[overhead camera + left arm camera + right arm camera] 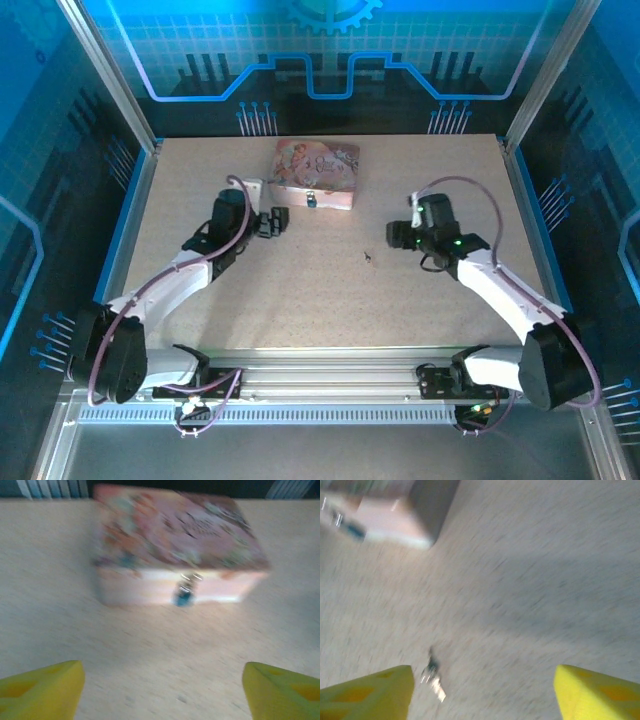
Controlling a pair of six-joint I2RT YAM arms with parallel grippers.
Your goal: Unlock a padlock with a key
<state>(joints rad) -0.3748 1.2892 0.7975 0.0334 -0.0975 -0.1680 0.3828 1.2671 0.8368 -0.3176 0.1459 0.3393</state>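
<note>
The tiny bluish padlock with a silvery shackle hangs on the front of the pink tin; in the left wrist view the padlock sits ahead of my left gripper, which is open with nothing between its yellow fingers. The key lies as a dark speck on the table, left of my right gripper. In the right wrist view the key lies just inside the left yellow finger of my open right gripper. The padlock shows blurred at top left.
The pink tin stands at the back middle of the speckled table. Blue panel walls and metal posts close in the sides and back. An aluminium rail runs along the near edge between the arm bases.
</note>
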